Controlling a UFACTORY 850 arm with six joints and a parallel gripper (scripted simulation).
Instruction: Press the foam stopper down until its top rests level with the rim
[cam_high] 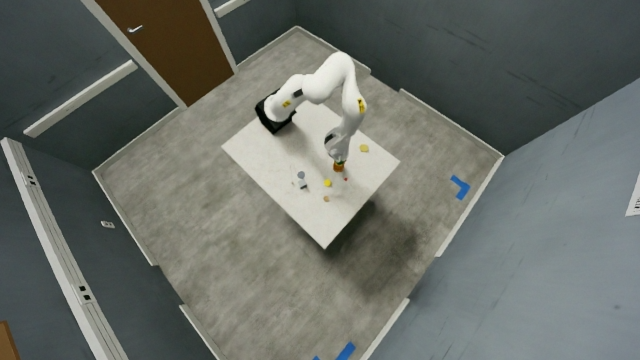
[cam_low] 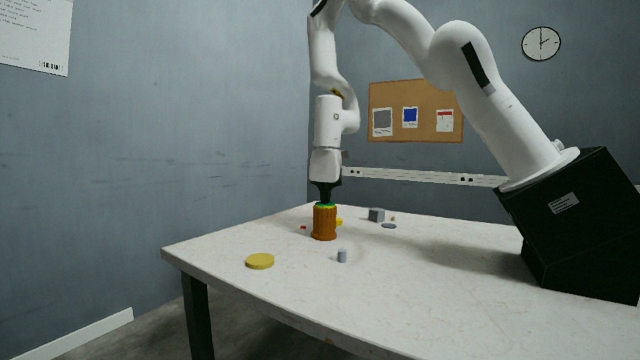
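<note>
the orange jar (cam_low: 324,222) stands upright on the white table (cam_low: 450,295), in the far left part of the top as the exterior view shows it. at its mouth a thin green band, the foam stopper (cam_low: 325,204), shows just above the rim. the gripper (cam_low: 325,198) points straight down with its dark fingers pressed together and nothing between them; the tips rest on top of the stopper, so it presses and does not grasp.

in the exterior view the jar (cam_high: 339,167) sits near the far edge of the table, but not at the border. a small red piece (cam_low: 302,227) lies just left of the jar, and a small yellow piece (cam_low: 339,221) touches or almost touches its right side; i cannot tell which. a grey cube (cam_low: 376,215) and a flat grey disc (cam_low: 388,225) lie further right, well apart from the jar. a small grey cylinder (cam_low: 341,255) stands nearer, and a yellow disc (cam_low: 259,260) lies close to the near left edge. the black base (cam_low: 590,235) of the arm takes the right end of the table. between the jar and this base the top carries only those small grey pieces.
</note>
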